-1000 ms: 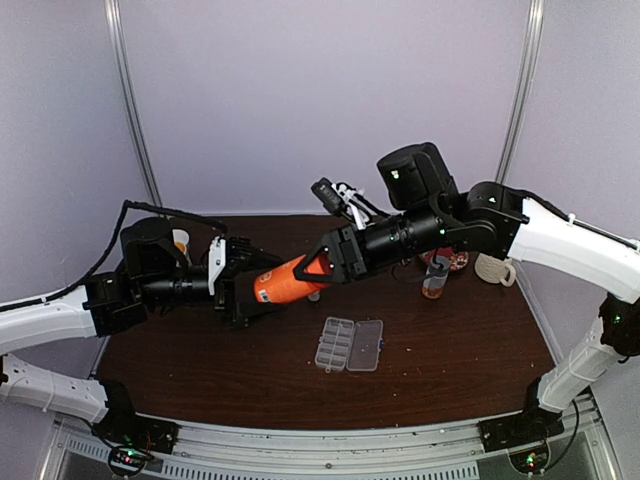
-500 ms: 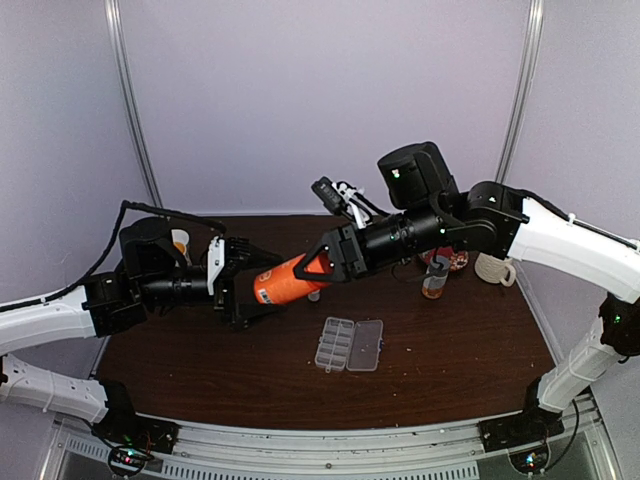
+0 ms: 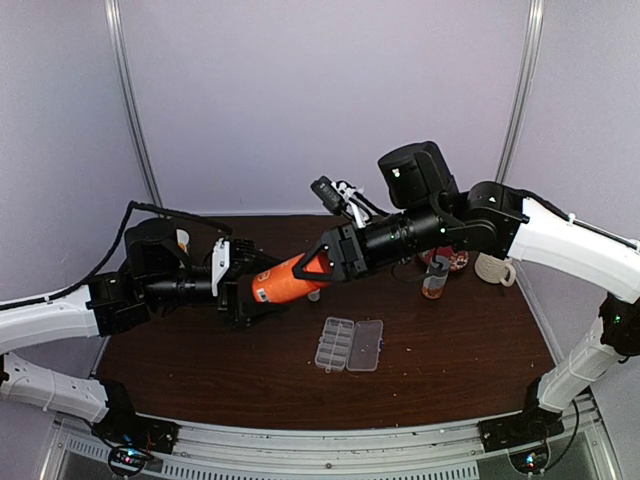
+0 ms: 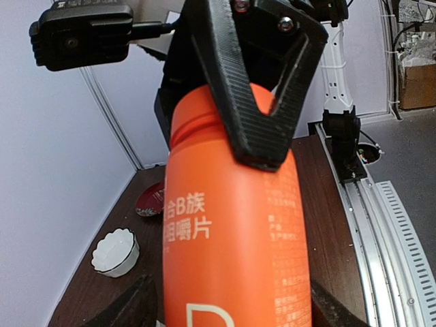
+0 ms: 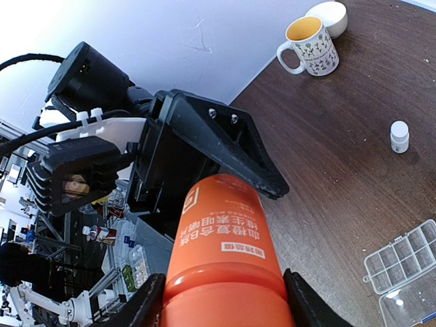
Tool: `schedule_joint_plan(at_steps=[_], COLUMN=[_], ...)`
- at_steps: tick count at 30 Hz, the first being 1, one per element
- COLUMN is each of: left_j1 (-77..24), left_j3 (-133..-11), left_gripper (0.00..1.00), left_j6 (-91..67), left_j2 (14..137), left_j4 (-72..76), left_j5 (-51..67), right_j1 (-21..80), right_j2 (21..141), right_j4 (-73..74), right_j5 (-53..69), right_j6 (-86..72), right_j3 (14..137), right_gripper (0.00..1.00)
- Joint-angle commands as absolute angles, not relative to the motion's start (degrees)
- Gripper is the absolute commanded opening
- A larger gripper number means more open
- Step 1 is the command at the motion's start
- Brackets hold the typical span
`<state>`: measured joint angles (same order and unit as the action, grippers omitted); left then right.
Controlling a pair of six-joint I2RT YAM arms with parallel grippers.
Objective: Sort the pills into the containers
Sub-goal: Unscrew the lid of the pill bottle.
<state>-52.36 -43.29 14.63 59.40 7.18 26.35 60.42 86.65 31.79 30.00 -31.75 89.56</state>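
An orange bottle (image 3: 285,283) hangs tilted above the table between both arms. My right gripper (image 3: 318,268) is shut on its cap end, the fingers pressed on both sides of the bottle (image 5: 225,252). My left gripper (image 3: 250,290) is open and straddles the base end of the bottle (image 4: 231,238); its right finger sits at the wall, and a thin gap shows beside its left finger. The clear organiser box (image 3: 348,344) lies open on the table below, its cells (image 5: 402,269) in the right wrist view's corner. I cannot make out any pills.
At the back right stand a cream mug (image 3: 493,268), a red dish (image 3: 445,258) and a small clear bottle (image 3: 434,280). A flowered mug (image 5: 308,44), a white bowl (image 5: 327,15) and a tiny white bottle (image 5: 399,135) sit at the back left.
My left gripper has slid a little to the right along the bottle's base end and its jaws have drawn slightly narrower. The right arm and the bottle have stayed put.
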Motion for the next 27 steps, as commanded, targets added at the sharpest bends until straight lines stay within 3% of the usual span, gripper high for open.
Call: schedule_joint_plan(at_steps=[1, 8, 13, 17, 19, 22, 24, 27], left_j1=[-52.59, -52.60, -52.59, -52.59, -52.65, -52.63, -52.59, -52.62], left_j3=[-44.66, -43.90, -44.15, -43.71, -43.39, -43.43, -43.37, -42.71], left_gripper=[0.68, 0.71, 0.51, 0.41, 0.39, 0.37, 0.36, 0.33], left_j6=[14.91, 14.84, 14.96, 14.47, 14.32, 14.53, 14.73, 14.77], left_j2=[59.49, 58.50, 58.60, 58.16, 57.77, 57.57, 57.41, 56.76], left_j4=[9.35, 10.50, 9.84, 10.87, 11.33, 10.75, 10.25, 10.04], left_j5=[26.91, 26.54, 26.87, 26.57, 26.18, 26.34, 26.72, 26.89], right_j1=[60.56, 60.47, 60.38, 60.40, 60.33, 60.29, 60.29, 60.08], right_j2=[86.49, 86.68, 86.71, 86.67, 86.73, 86.22, 85.70, 84.75], right_j4=[29.68, 30.48, 30.25, 30.54, 30.59, 30.66, 30.74, 31.18], right_j5=[30.90, 30.28, 30.50, 30.07, 29.97, 29.40, 29.00, 28.86], right_j6=[-32.08, -31.90, -31.90, -31.82, -31.67, -31.24, -30.48, -29.16], right_j3=[90.92, 90.79, 90.77, 90.79, 90.67, 90.62, 90.57, 90.76], right_gripper=[0.39, 0.40, 0.41, 0.43, 0.51, 0.80, 0.93, 0.97])
